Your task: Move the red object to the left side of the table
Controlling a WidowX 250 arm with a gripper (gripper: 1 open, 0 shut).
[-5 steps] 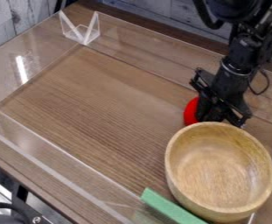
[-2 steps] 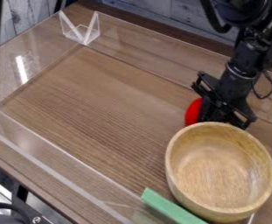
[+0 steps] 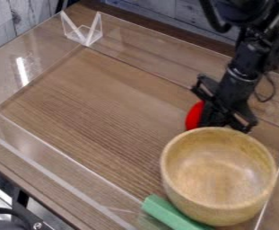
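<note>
The end effector [image 3: 225, 117], pointing down, is closed narrowly, apparently on the red object [image 3: 195, 113], and since the left side of the worktop [image 3: 93, 103] is not yet reached and the object sits low at the right, just behind the wooden bowl [image 3: 220, 175], the carrying is left.

Wooden bowl and green block, near right of the view

A round light wooden bowl [image 3: 220, 175] stands upright with its grained inside facing up. A flat green block [image 3: 174, 216] lies just beside its near-left rim and is cut off by the lower edge of the view. Whether the two touch cannot be told.
</note>
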